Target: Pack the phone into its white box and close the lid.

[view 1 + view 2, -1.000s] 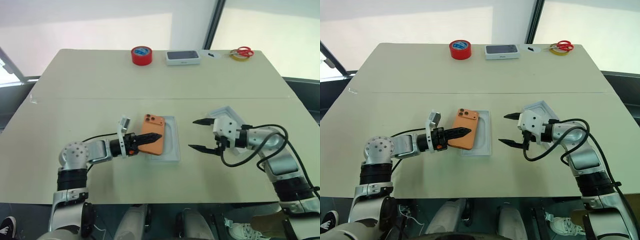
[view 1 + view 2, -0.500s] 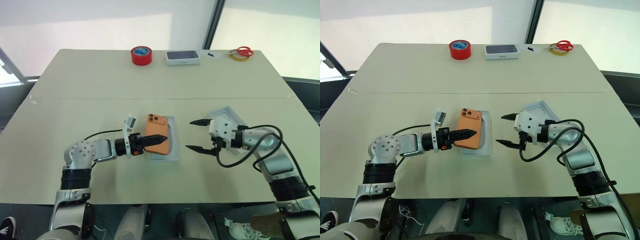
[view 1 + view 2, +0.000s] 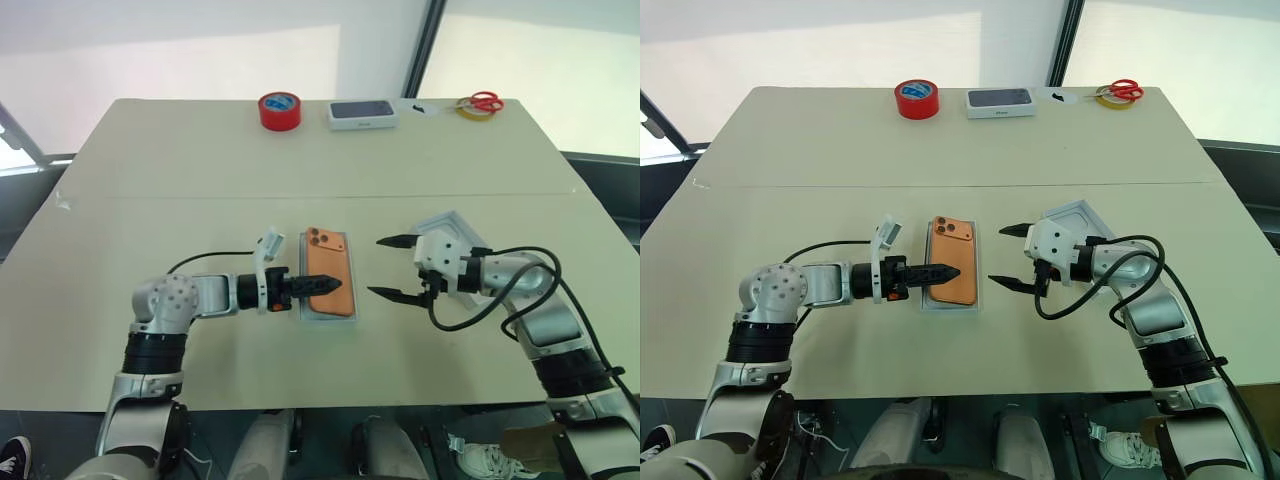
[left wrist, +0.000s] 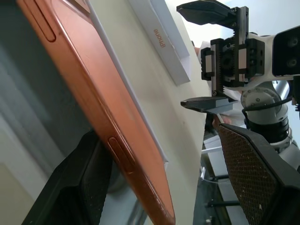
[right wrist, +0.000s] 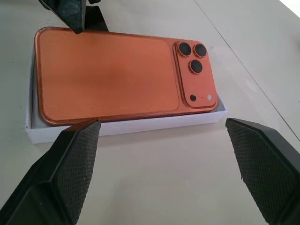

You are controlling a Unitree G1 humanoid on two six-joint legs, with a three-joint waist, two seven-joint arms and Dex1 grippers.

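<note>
The phone lies camera-side up over the white box, its long axis running away from the robot, the lens block at the far end, and its edges slightly askew to the tray's walls. From the right wrist view it looks seated on or just within the rim rather than fully sunk, though I cannot tell how deep it sits. The left end effector reaches in from the phone's left, pointing across its short axis, with its two black fingers on either side of the phone's near-left edge; the left wrist view shows one finger under the orange side and the other standing off from it, so I judge the hold as loose or being let go rather than clenched tight. The right end effector waits just beside the tray's right wall, fingers spread wide and grasping nothing, aimed back toward the phone. What the next move turns on, as I see it, is the lid: it rests on the tabletop behind the right end effector, turned at an angle to the tray, so the right arm is plainly the nearer one to fetch it, and it will need rotating until its long axis matches the tray's. Well apart at the far edge sit a red roll of tape, another white box with a dark top and a pair of scissors.
</note>
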